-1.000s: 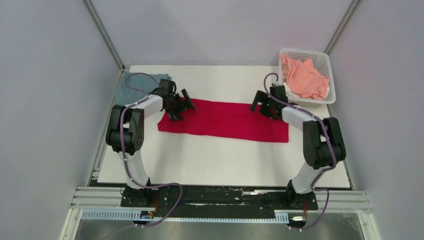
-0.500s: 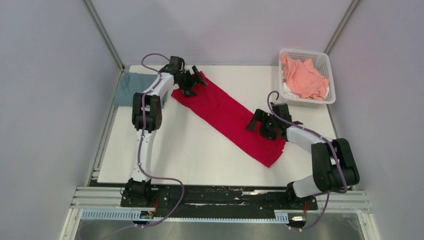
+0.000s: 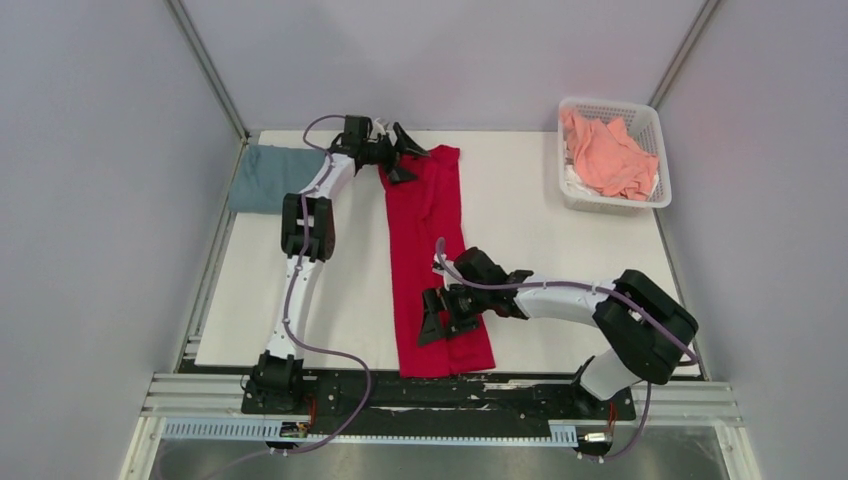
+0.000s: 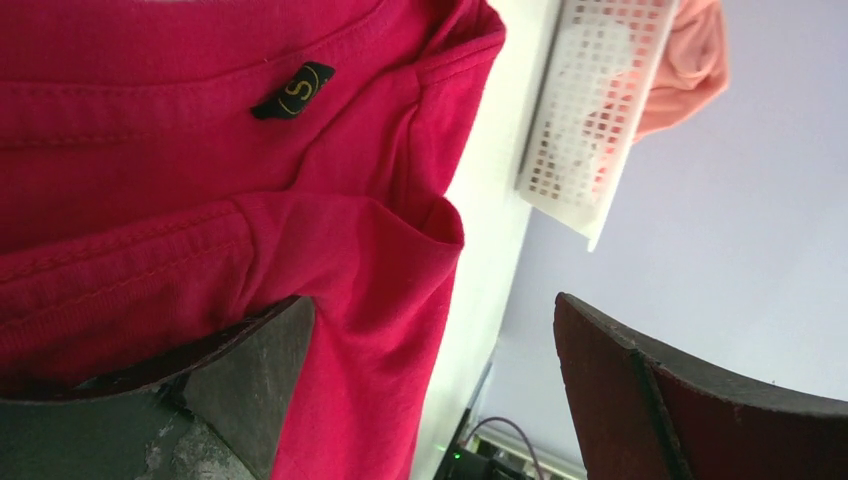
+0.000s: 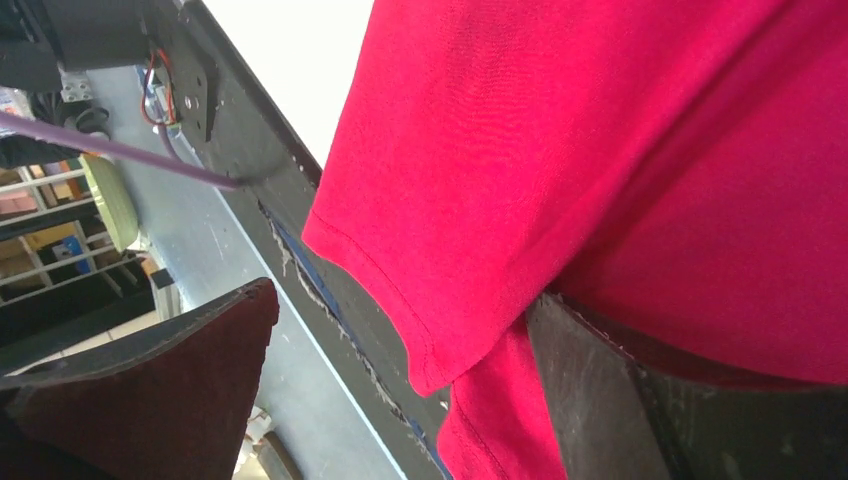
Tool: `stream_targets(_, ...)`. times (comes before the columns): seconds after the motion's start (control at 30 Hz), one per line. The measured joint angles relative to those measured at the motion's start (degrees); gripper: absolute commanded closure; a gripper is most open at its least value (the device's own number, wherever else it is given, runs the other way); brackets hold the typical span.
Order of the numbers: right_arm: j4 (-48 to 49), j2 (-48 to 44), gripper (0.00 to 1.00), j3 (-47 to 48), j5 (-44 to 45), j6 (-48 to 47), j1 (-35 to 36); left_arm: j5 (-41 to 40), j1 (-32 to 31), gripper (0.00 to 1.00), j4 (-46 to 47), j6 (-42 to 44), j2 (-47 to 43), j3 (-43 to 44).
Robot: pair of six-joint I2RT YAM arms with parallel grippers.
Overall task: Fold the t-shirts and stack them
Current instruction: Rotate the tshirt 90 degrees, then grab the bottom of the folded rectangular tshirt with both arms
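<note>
The crimson red t-shirt (image 3: pixel 430 250) lies as a long folded strip from the table's far edge to its near edge, its hem hanging over the front rail. My left gripper (image 3: pixel 397 155) is open at the collar end; in the left wrist view (image 4: pixel 430 310) one finger lies against the red cloth (image 4: pixel 200 150). My right gripper (image 3: pixel 440 318) is open at the hem end (image 5: pixel 600 150), with cloth draped over one finger. The blue-grey t-shirt (image 3: pixel 268 190) lies folded at the far left. The salmon pink t-shirt (image 3: pixel 605 155) sits crumpled in the basket.
The white mesh basket (image 3: pixel 655 195) stands at the table's far right corner; it also shows in the left wrist view (image 4: pixel 590 110). The black front rail (image 3: pixel 520 385) runs along the near edge, under the red hem. White table surface (image 3: pixel 560 240) lies between the shirt and the basket.
The red shirt has swung from lying across the table, through a diagonal, to lying lengthwise. My right gripper moved to the near edge; my left gripper moved to the far edge.
</note>
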Motion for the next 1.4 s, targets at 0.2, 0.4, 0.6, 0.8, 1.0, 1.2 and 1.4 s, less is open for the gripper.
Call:
stream_targets(0.2, 0.46, 1.31, 0.0, 1.99, 3.37, 1.7, 1.25, 1.33, 0.17, 0.0, 9.73, -8.41, 2.54, 0.39)
stream_targets(0.4, -2.91, -6.1, 0.0, 1.9, 11.08, 1.73, 0.72, -4.35, 0.07, 0.0, 11.89, -9.31, 2.47, 1.11)
stream_targets(0.6, -7.19, -24.24, 0.0, 1.7, 21.88, 1.84, -0.61, -11.1, -0.24, 0.0, 5.29, -3.61, -5.88, -6.14)
stream_targets(0.8, -13.64, -37.46, 0.0, -2.82, 27.8, 3.1, -2.71, -20.31, -1.55, 0.0, -7.91, 6.78, -25.14, -13.53)
stream_targets(1.0, -20.41, -42.36, 0.0, -8.09, 29.2, 4.35, -2.95, -31.34, -7.28, 0.0, -8.74, 12.2, -60.19, -43.89)
stream_targets(1.2, -23.78, -39.87, 0.07, -11.69, 27.65, 5.31, -3.52, -39.3, -21.44, 0.0, -1.84, 7.69, -86.49, -86.66)
stream_targets(1.4, -24.72, -38.91, 0.18, -12.94, 28.28, 6.25, -3.78, -46.14, -33.64, 0.03, -4.15, -0.85, -94.07, -105.5)
